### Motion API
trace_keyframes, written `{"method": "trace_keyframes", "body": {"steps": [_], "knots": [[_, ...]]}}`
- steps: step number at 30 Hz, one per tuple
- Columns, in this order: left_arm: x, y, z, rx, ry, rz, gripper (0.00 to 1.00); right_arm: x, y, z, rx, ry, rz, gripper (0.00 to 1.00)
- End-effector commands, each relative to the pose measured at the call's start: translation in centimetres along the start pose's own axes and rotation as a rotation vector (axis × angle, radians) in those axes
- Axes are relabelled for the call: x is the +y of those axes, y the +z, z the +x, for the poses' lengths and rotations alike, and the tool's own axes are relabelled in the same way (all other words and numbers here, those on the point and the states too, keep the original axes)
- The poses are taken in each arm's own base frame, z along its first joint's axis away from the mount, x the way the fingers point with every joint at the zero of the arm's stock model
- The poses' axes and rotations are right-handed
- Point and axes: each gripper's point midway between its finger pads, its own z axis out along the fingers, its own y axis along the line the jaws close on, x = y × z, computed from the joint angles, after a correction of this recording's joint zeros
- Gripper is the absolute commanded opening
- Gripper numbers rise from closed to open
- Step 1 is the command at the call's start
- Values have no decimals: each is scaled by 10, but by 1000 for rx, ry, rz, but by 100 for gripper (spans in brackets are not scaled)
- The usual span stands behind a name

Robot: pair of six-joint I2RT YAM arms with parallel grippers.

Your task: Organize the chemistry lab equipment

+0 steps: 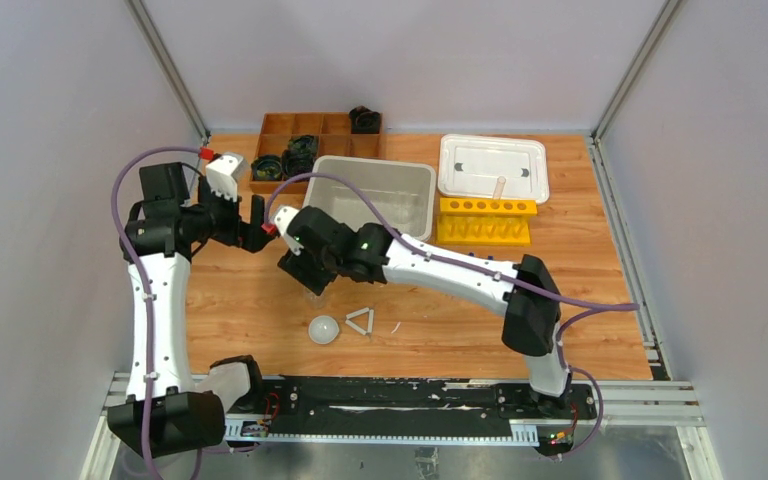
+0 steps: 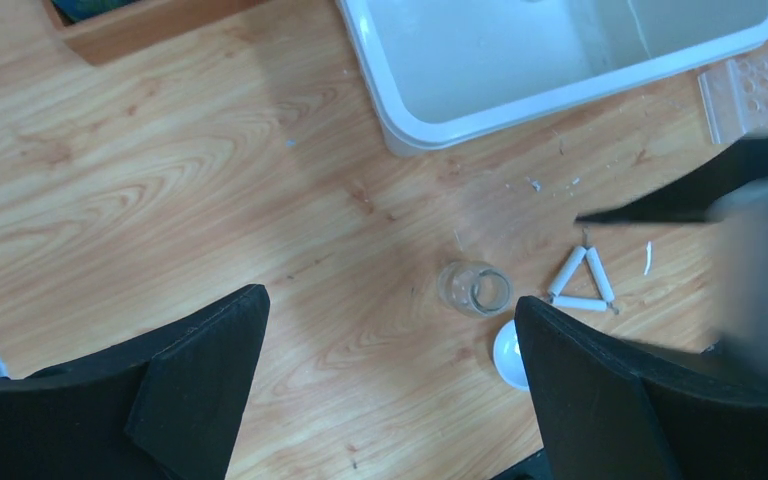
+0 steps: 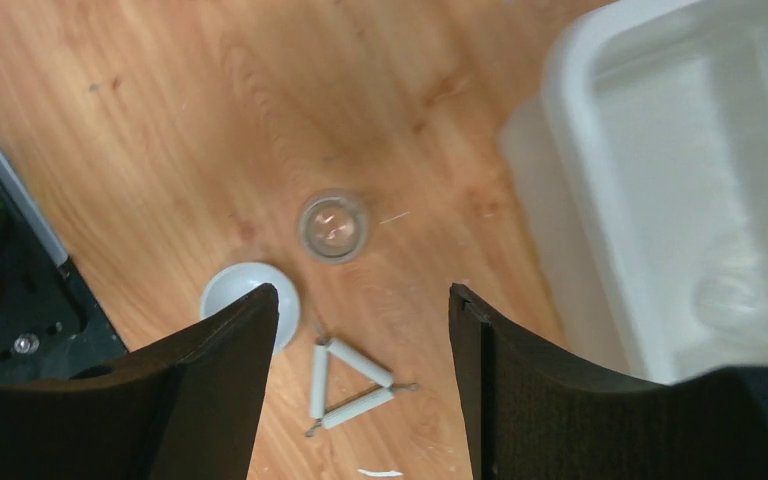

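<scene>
Dish and triangle are white, the rack yellow, the table wood-grained.

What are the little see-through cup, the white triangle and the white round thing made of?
The little cup looks like clear glass or plastic: the wooden table shows through it. The triangle looks like three matte white tubes, maybe ceramic, on thin wire poking out at the corners. The round dish is smooth white, perhaps porcelain or plastic; I cannot tell which.
</scene>
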Motion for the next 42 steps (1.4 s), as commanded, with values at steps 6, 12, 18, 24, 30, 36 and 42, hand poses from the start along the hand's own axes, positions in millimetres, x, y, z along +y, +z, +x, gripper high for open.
{"method": "trace_keyframes", "body": {"steps": [6, 12, 18, 24, 30, 36, 42], "knots": [[10, -7, -7, -21, -7, -33, 100, 53, 36, 39, 107, 38, -200, 63], [18, -8, 2, 0, -21, -70, 100, 54, 54, 55, 149, 23, -188, 56], [27, -6, 12, 39, -34, -86, 100, 52, 63, 58, 159, 15, -179, 48], [27, -6, 13, 40, -35, -81, 100, 54, 68, 57, 157, 3, -191, 43], [29, -4, 17, 50, -39, -82, 100, 53, 65, 52, 147, -13, -185, 38], [32, -2, 18, 60, -58, -83, 100, 58, 59, 42, 121, -28, -197, 34], [36, 2, 24, 79, -80, -85, 100, 67, 74, 55, 160, -19, -225, 28]]}}
